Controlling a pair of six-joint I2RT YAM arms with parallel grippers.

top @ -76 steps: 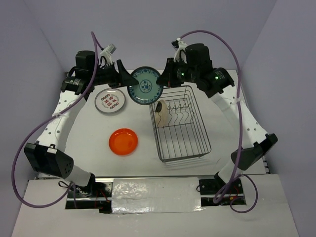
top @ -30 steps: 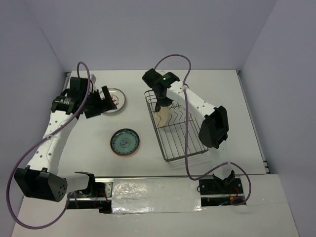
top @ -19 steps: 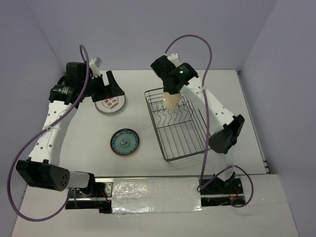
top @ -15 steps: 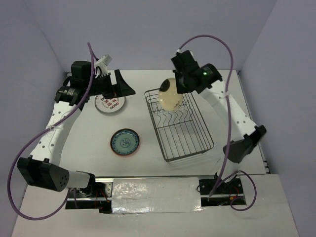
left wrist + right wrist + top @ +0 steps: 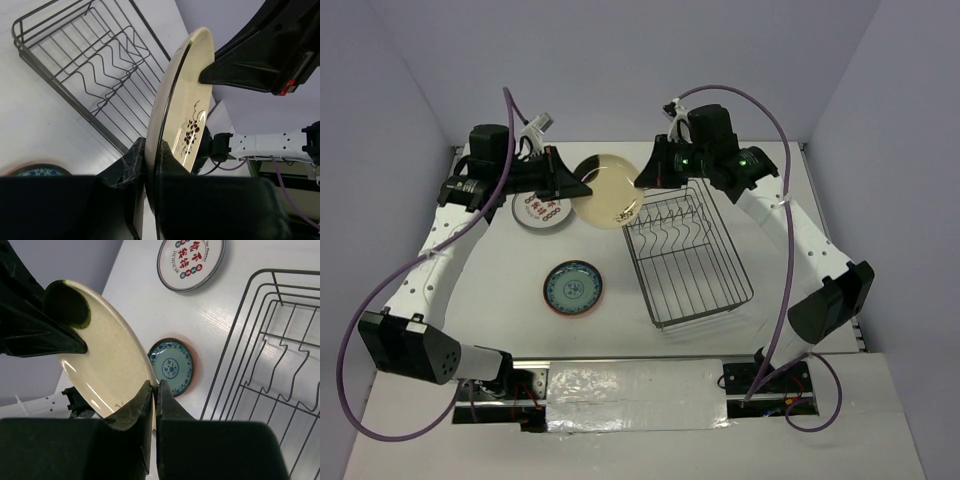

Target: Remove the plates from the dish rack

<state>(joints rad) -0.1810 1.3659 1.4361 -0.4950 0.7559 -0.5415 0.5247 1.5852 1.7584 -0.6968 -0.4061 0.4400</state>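
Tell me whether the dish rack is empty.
Empty. The top view shows only bare wires and prongs in the dish rack; the cream plate is held outside it, to its left.

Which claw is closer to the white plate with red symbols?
Left. The left gripper is just right of the white plate in the top view. The right gripper is farther, across the cream plate both grip, by the dish rack.
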